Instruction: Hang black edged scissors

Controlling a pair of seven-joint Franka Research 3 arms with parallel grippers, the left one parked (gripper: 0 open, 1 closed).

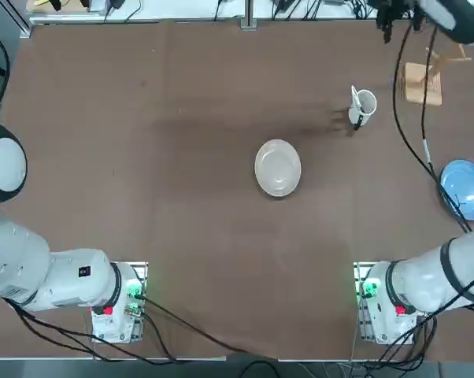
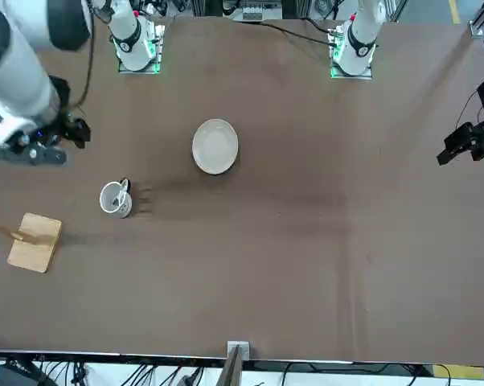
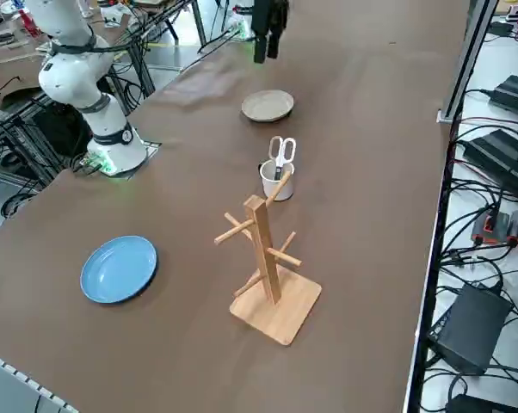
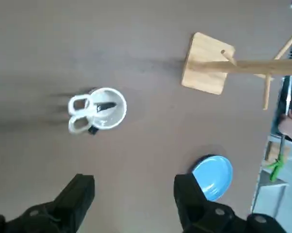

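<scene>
1. Black-edged scissors with white handles [image 3: 282, 151]: standing in the white ceramic mug [image 3: 277, 182].
2. My right gripper [image 4: 131, 194]: above the table, fingers apart.
3. Wooden peg stand [image 3: 274, 297]: near mug.

Your right arm [image 1: 426, 276] has rounded white shells with dark bands, a green light [image 1: 370, 288] and red patch [image 1: 400, 310] at its base, and loose black cables [image 1: 418, 327]. Above the table, your right gripper [image 4: 133, 182] has blocky black fingers [image 4: 80, 194] with round screws [image 4: 219, 211].
</scene>
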